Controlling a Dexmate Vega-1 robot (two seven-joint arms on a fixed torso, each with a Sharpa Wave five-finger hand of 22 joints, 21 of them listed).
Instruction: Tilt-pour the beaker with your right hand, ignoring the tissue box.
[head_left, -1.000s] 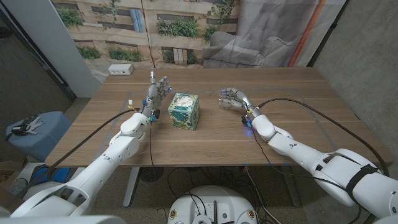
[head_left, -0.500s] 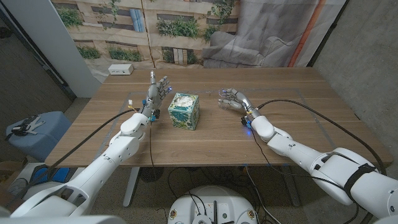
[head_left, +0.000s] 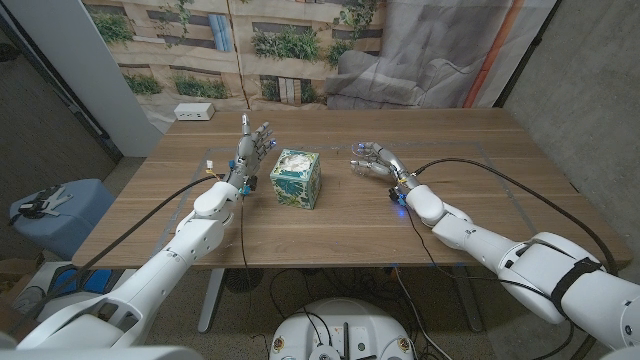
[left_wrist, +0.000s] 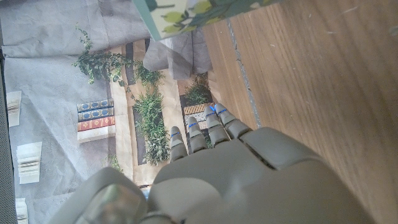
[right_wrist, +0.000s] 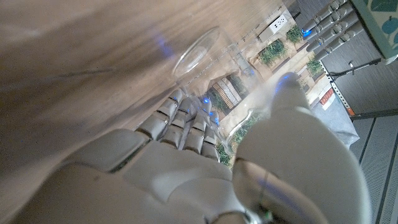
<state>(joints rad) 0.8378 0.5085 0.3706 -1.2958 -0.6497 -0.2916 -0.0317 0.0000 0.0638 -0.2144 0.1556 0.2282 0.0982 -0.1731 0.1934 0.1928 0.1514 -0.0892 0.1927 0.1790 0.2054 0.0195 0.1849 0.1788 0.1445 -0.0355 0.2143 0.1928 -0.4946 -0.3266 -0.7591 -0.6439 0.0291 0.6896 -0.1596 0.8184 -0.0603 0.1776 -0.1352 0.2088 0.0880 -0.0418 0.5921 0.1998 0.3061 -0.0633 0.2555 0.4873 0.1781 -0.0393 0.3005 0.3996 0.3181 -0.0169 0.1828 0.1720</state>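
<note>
- Bench (head_left: 330, 225): wooden top, grain running left to right; both arms reach in over its near edge.
- Black cables (head_left: 520, 190): trail along both forearms and loop over the bench's near half.
- Tissue box (head_left: 296, 178): cube with a green leaf print, standing near the middle of the bench, just right of the left hand and well apart from the right hand. One corner of it shows in the left wrist view (left_wrist: 199, 14).
- Left hand (head_left: 255, 145): raised just left of the tissue box, fingers extended and pointing forward, holding nothing. In the left wrist view (left_wrist: 236, 174) its fingertips (left_wrist: 214, 121) reach toward the printed backdrop.
- Right hand (head_left: 375, 160): right of the tissue box, fingers opening around the beaker. In the right wrist view (right_wrist: 205, 162) the fingers are at one side of the glass and the thumb lies along the other.
- Beaker (head_left: 360, 160): clear, hard to make out in the head view, standing at the opening right hand right of the bench's centre. In the right wrist view (right_wrist: 214, 59) it looks tilted, its round open rim facing away from the hand over the wood.
- White box (head_left: 194, 111): small, at the far left corner of the bench.
- Backdrop (head_left: 250, 45): printed shelves and plants behind the bench; grey drape to its right.
</note>
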